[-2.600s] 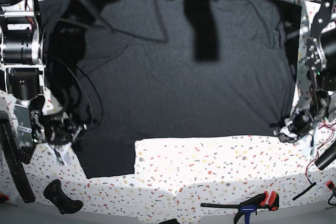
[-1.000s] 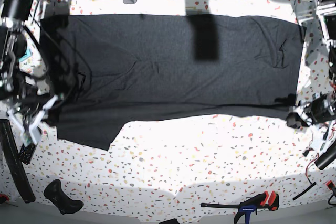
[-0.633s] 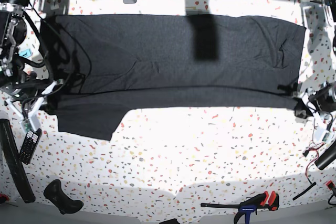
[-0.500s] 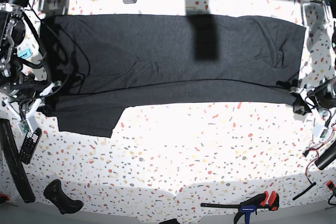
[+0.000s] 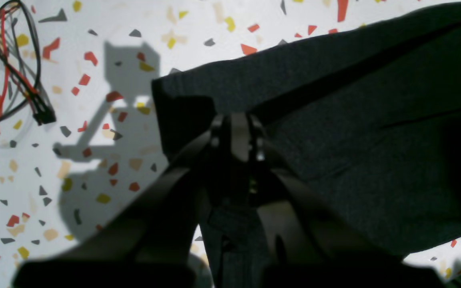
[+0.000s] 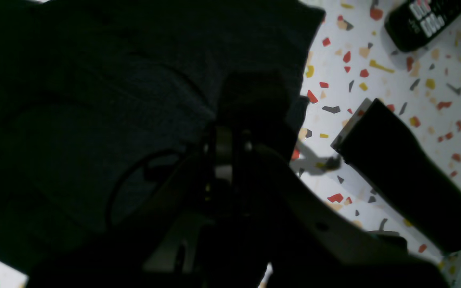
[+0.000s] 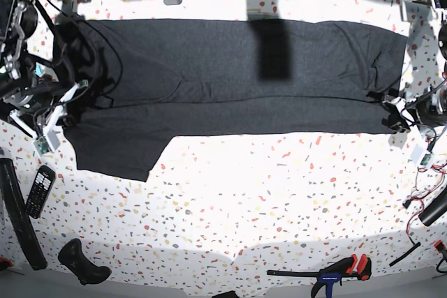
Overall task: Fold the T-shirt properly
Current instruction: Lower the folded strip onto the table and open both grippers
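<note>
T-shirt (image 7: 230,75) edge pinched by both arms' fingers (image 5: 234,132).

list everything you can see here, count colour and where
T-shirt: one, dark charcoal, spread across the far half of the table, near edge folded over
table: one, white with coloured speckles
remote control: one, black, near the table's left edge in the base view
clamp: one, black, blue and red, near edge
wires: one bundle, red and black, left wrist view
left gripper: shut on the T-shirt
right gripper: shut on the T-shirt
</note>
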You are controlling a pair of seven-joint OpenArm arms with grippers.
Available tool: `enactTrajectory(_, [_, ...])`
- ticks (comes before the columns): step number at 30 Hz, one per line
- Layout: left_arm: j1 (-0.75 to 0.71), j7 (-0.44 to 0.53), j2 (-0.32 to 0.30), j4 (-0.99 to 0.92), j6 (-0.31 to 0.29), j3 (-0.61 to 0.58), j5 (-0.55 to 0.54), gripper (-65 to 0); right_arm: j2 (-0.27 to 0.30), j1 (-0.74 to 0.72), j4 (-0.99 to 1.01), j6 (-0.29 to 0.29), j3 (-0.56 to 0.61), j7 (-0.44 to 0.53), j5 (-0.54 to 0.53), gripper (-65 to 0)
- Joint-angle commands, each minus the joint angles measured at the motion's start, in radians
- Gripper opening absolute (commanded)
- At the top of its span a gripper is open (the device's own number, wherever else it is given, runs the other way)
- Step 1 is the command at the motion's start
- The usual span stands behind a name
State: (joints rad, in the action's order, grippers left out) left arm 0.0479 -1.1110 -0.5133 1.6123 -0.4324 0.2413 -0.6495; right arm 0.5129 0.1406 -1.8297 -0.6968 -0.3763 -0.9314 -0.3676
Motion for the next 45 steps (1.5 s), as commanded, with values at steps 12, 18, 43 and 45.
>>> enactTrajectory(12, [-0.005, -0.048, -0.026, 0.018, -0.001, 0.007, -0.005, -65.0, 0.019, 0.062, -0.045, -0.001, -0.016, -0.025, 0.025, -65.0])
enactTrajectory(18, [-0.046, -0.052, -0.042, 0.022, -0.001, 0.007, -0.006, -65.0, 0.019, 0.062, -0.045, -0.001, -0.017, -0.05, 0.027, -65.0])
enactTrajectory(43, [-0.082, -0.035, -0.055, 0.024, -0.001, 0.007, 0.047, -64.3, 0.018, 0.062, -0.045, 0.032, -0.017, -0.14, 0.018, -49.4])
enactTrajectory(45, [-0.082, -0.018, -0.055, 0.024, -0.001, 0.007, 0.047, -50.1, 0.018, 0.062, -0.045, 0.031, -0.017, -0.13, 0.005, -37.0])
